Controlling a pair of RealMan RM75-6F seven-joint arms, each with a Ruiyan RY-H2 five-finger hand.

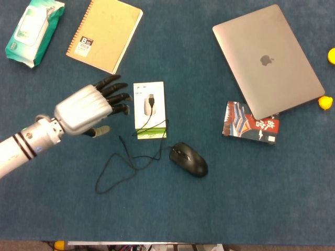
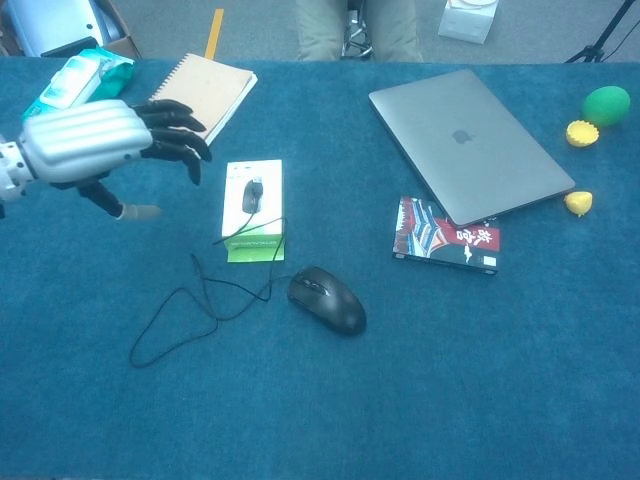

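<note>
Just left of the white mouse box [image 1: 149,110], the left hand [image 1: 85,110] hovered above the worktop [image 1: 251,198], fingers [image 1: 116,97] spread apart, holding nothing.

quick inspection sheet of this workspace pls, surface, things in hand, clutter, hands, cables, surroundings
surface: table covered in dark blue cloth.
job's things: white mouse box lies flat just right of the left hand's fingertips; the black mouse sits below and right of it.
clutter: closed laptop overlapping a red patterned booklet; spiral notebook; wipes pack; yellow and green toys at the right edge.
hands: left hand holds nothing, fingers apart, over the cloth beside the box; right hand nothing seen.
cables: mouse cable loops loosely on the cloth, its plug lying on the box.
surroundings: grey floor and a seated person's legs beyond the far edge.
</note>
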